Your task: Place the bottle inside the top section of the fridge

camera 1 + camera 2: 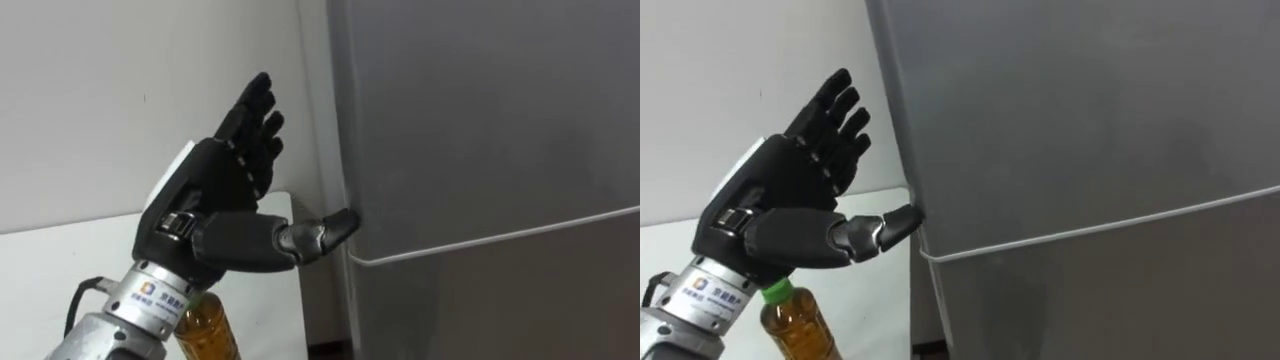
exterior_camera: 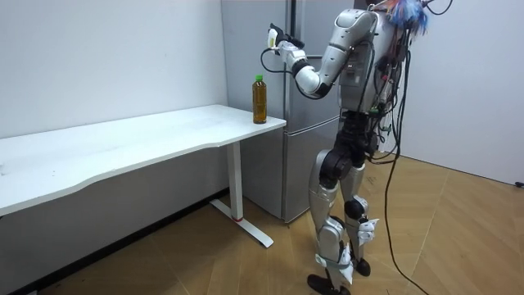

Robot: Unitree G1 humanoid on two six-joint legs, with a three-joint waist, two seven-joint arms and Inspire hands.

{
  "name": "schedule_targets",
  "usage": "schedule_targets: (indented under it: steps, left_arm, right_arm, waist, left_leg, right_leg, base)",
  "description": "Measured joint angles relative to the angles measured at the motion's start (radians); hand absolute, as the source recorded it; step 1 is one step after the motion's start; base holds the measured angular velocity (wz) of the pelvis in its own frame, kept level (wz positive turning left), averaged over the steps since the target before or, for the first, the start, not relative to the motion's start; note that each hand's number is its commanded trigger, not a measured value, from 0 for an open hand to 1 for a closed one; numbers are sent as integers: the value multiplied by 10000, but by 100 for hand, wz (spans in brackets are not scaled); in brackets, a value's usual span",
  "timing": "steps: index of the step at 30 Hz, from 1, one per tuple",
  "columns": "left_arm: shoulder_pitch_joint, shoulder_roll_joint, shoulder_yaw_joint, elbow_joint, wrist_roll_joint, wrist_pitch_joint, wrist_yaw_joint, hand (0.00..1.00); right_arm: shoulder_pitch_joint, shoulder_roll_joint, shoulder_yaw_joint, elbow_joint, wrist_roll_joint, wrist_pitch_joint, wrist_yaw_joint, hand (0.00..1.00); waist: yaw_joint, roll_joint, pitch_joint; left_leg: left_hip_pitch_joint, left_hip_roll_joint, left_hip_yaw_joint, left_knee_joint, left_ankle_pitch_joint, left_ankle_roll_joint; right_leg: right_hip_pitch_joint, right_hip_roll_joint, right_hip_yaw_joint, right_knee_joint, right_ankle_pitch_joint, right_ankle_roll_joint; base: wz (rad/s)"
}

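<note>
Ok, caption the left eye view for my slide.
Left robot hand, open, thumb at edge of upper fridge door; bottle stands on the table.

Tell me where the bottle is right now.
The bottle stands upright on the corner of the white table beside the fridge, at lower left in the eye views, below the raised left hand.

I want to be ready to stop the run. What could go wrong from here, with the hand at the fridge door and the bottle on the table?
1. The left hand is open, with just its thumb tip against the left edge of the upper fridge door, above the seam; it may slip off and leave the door shut.
2. The bottle stands at the table corner right under the forearm; a lowered arm could knock it over.
</note>
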Motion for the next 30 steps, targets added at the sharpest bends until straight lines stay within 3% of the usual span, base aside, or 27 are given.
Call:
schedule_targets:
  steps: [6, 10, 17, 18, 21, 30]
  left_arm:
    - [0, -60, -529, 0, -17, 152, -122, 0]
    - [0, -89, -989, 5, -587, 282, -364, 0]
    - [0, -48, -966, 4, -800, 413, -434, 0]
    - [1, -36, -977, 3, -1019, 421, -431, 0]
    - [1, 79, -1077, 2, -1468, 470, -424, 0]
    - [2, 267, -1193, -5, -1447, 500, -483, 0]
  right_arm:
    - [-83, -48, 230, -2, 8, 18, -54, 0]
    - [-91, -66, 362, -110, 13, 144, -67, 0]
    - [-102, -66, 385, -122, 103, 285, -97, 0]
    - [-153, -68, 386, -122, 145, 310, -103, 0]
    - [-152, -84, 468, -116, 322, 350, -116, 0]
    - [-145, -142, 541, -89, 420, 353, -63, 0]
  waist:
    - [-8, -41, 27]
    - [-6, -57, 36]
    - [6, -89, 29]
    - [5, -26, -13]
    - [20, -22, -24]
    - [10, 21, -53]
  left_leg:
    - [-5, -21, 18, -4, 1, 0]
    - [-31, -18, 59, -25, 3, -2]
    - [-72, -23, 55, -53, 3, -3]
    - [-96, -23, 6, -46, 3, -2]
    - [-100, -31, -18, -43, 3, -2]
    - [-165, -48, -162, 31, 3, -1]
  right_leg:
    - [-1, 6, 52, -129, -3, 4]
    - [-69, 12, 115, -127, -5, 7]
    - [-59, 5, 90, -114, -4, 7]
    - [-73, 3, 69, -115, -4, 7]
    - [-71, -2, 0, -116, -4, 7]
    - [-64, -27, -247, -119, -4, 7]
  base:
    - [0]
    - [-4]
    - [0]
    - [4]
    - [6]
    - [4]
